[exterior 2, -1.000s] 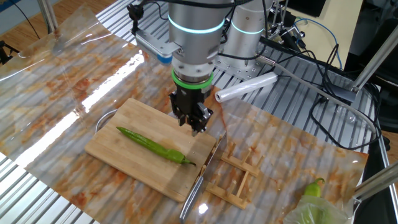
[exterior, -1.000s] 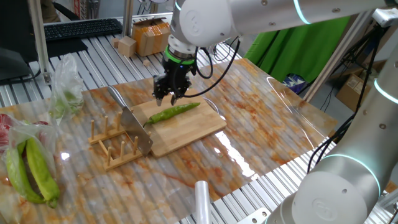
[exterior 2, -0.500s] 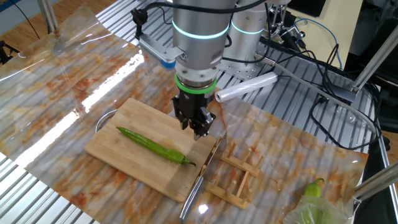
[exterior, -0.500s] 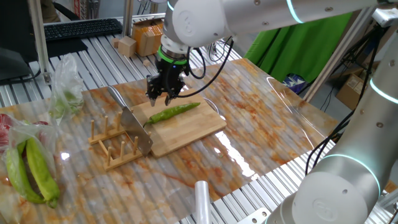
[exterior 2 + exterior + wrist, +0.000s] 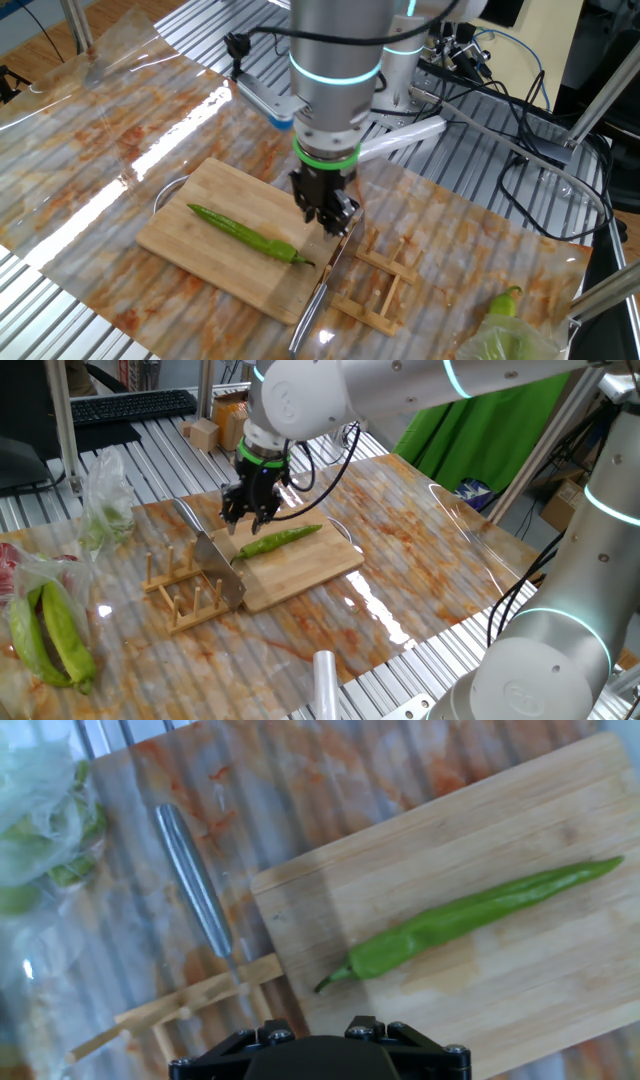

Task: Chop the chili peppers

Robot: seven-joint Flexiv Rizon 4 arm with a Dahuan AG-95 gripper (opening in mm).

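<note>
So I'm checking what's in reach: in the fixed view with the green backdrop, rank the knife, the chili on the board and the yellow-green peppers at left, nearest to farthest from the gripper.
1. knife: on the wooden rack, just below-left of the gripper.
2. chili: on the board, below-right; close to the knife's rank.
3. yellow-green peppers: far left edge, clearly farthest.

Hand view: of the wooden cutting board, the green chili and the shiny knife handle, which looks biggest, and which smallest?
1. Bamboo cutting board, partly cut off by the frame.
2. Green chili.
3. Metal knife handle, shorter and thinner than the chili here; its blade is not clearly visible.
</note>
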